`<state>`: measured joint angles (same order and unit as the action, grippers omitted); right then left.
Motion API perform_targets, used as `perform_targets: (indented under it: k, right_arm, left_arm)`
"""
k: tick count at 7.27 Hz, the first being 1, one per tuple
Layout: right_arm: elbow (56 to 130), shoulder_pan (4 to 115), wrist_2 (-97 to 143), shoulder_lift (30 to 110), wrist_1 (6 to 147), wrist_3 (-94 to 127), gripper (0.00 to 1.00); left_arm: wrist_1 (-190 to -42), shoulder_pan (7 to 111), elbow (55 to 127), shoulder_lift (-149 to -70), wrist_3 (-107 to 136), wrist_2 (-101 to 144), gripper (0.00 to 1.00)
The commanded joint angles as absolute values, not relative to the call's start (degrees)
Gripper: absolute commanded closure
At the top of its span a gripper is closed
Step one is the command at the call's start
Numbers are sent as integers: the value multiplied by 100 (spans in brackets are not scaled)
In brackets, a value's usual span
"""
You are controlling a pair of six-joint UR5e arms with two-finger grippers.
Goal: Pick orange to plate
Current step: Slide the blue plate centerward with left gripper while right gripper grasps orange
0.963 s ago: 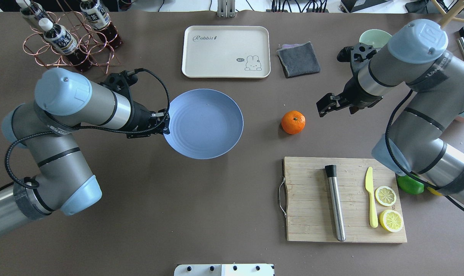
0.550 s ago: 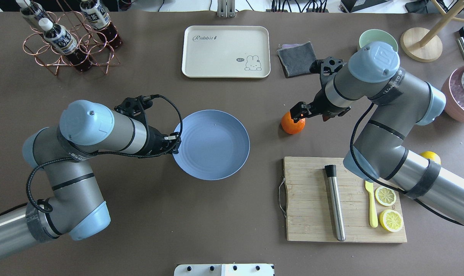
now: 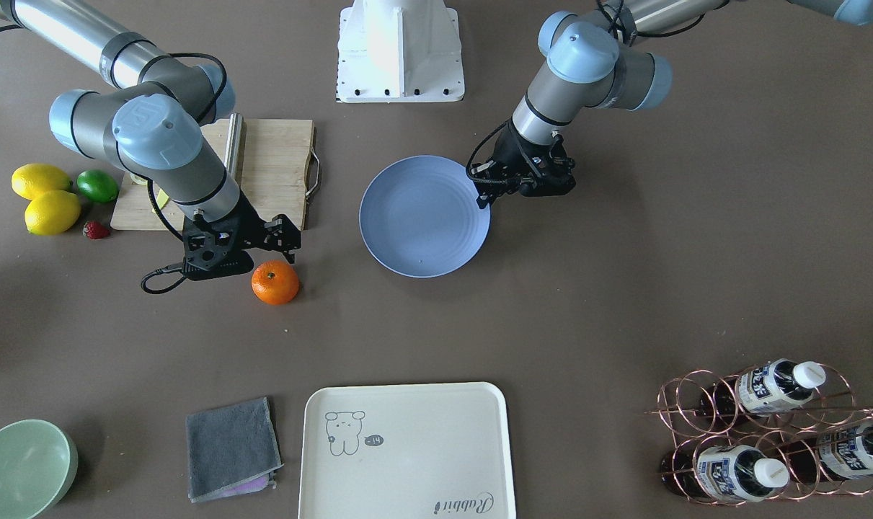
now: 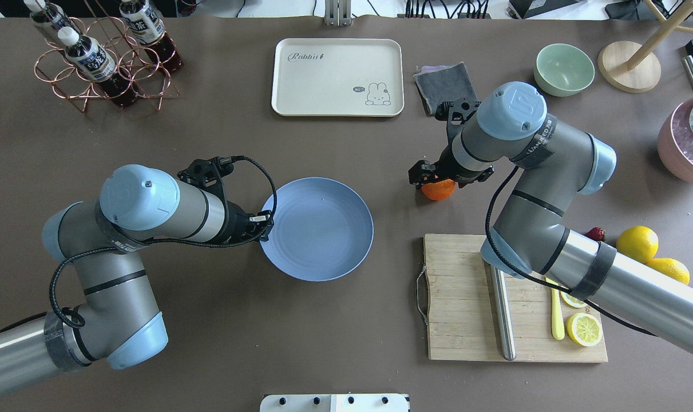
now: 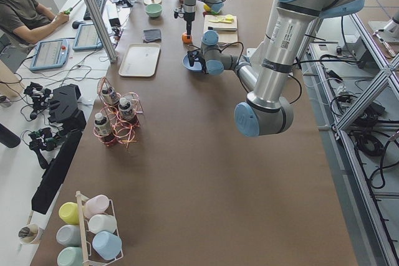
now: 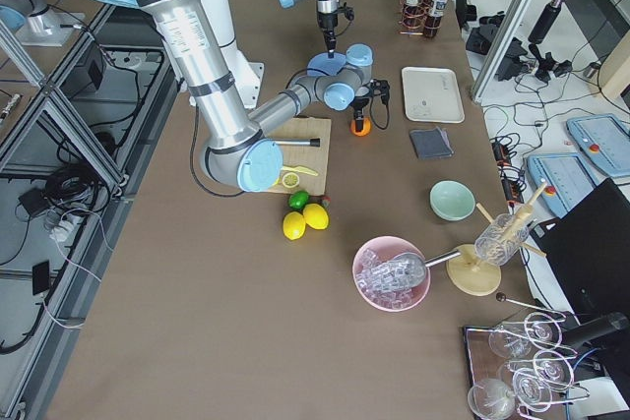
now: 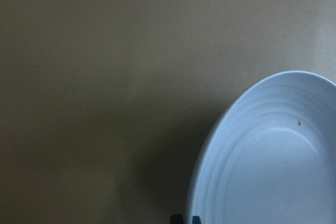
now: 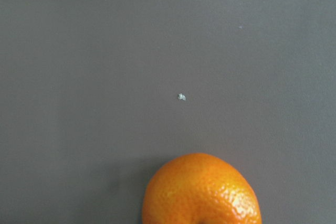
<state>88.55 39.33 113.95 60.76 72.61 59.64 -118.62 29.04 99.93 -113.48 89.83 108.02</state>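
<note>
Brown worktop (image 4: 323, 343) fills the overhead view, with the robot's base at its near edge. Both arms bend inward over it, the left arm (image 4: 140, 206) reaching toward the middle and the right arm (image 4: 552, 166) crossing above the board (image 4: 460, 297). That wooden board lies on the robot's right and carries a steel rod (image 4: 503, 332), a yellow knife (image 4: 558, 320) and lemon slices (image 4: 583, 329). A copper bottle rack (image 4: 94, 63) stands at the far left corner. The cream tray (image 4: 335, 74) lies at the far middle.

The blue plate (image 4: 323, 240) sits near the centre, nearer the robot than the tray, with nothing on it. A green bowl (image 4: 563, 68) stands far right, with a grey cloth (image 4: 438, 86) between it and the tray. Two lemons (image 4: 638, 243) lie beyond the board's right end.

The left tool (image 4: 264, 228) is clenched on the plate's left rim. In the left wrist view the rim runs down between its dark fingertips (image 7: 181, 219).

The right tool (image 3: 280, 240) hangs straight above the orange (image 4: 438, 190), jaws spread, grasping nothing. The orange rests on the worktop just past the board's far left corner. It is well apart from the plate, on the plate's right.
</note>
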Motion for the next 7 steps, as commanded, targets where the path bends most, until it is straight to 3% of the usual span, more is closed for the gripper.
perform_targets:
  k: [1,3,4,5,6,7]
  right_arm:
    - [8745,3920,11329,6029,7260,5942,10]
    - [8702,3920,11312,6029,7260,5950,17]
    - [8701,3920,11312,6029,7260,5976,30]
    - [8701,3920,11312,6021,7260,5994,80]
    - [8701,3920,11312,6021,7260,5985,100]
    - [8779,3920,11312,6003,7251,5994,100]
  left_arm:
    - [-11865,2874,9984,-11390,8991,10802,100]
    - [-11865,2865,9984,-11400,9000,10802,100]
    - [-11865,2839,9993,-11391,9000,10810,100]
    - [-11891,2830,9993,-11356,9000,10802,100]
    - [-11883,2795,9984,-11382,9000,10802,42]
    - [-11892,2786,9984,-11425,9000,10802,26]
